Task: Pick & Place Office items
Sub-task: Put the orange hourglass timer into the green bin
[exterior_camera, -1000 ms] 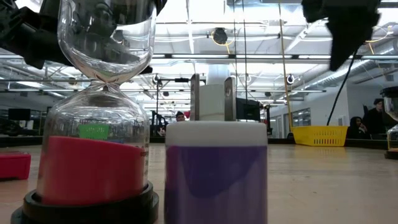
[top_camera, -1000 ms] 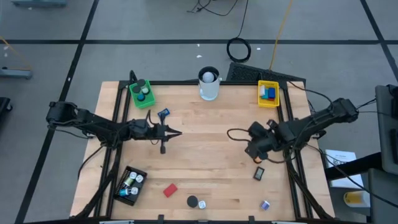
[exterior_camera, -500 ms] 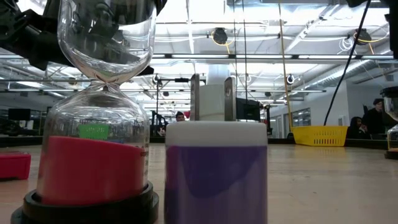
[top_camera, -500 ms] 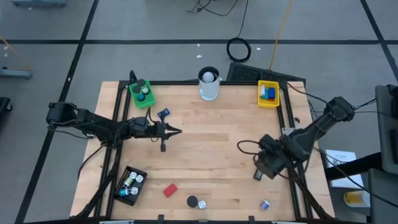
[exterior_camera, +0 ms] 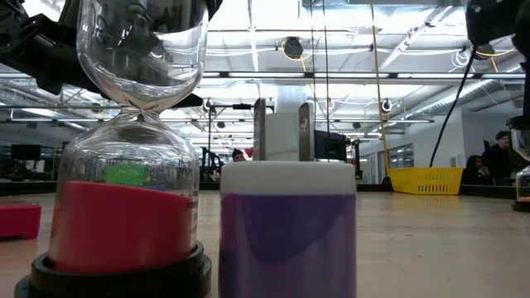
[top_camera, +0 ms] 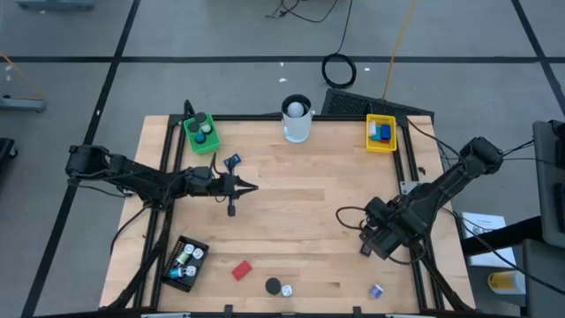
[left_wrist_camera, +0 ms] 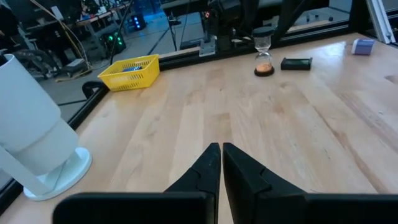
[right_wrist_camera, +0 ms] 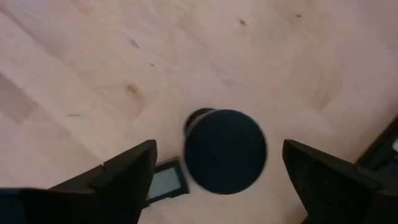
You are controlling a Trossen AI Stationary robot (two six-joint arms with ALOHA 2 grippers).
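Note:
My right gripper (right_wrist_camera: 217,152) hangs open over a small hourglass near the table's right edge. From above, the hourglass's round black top (right_wrist_camera: 225,151) shows between the two fingers with room on both sides. A flat black piece with a screen (right_wrist_camera: 166,182) lies beside it. In the high view this gripper (top_camera: 367,237) covers the hourglass and part of the flat black piece. My left gripper (top_camera: 252,186) is shut and empty above the table's middle left, its fingers (left_wrist_camera: 219,163) pointing at the hourglass (left_wrist_camera: 263,59). A red block (top_camera: 241,269), a black cap (top_camera: 274,286) and a white-and-blue piece (top_camera: 376,291) lie near the front edge.
A green tray (top_camera: 201,132), a tall white cup (top_camera: 297,119) and a yellow tray (top_camera: 380,132) with blue blocks stand along the far edge. A black tray (top_camera: 185,262) sits front left. A blue item (top_camera: 232,162) lies near my left gripper.
My right gripper has travelled from the table's middle right toward the near and right edges and now stands over the hourglass and the flat black piece. My left arm has kept still.

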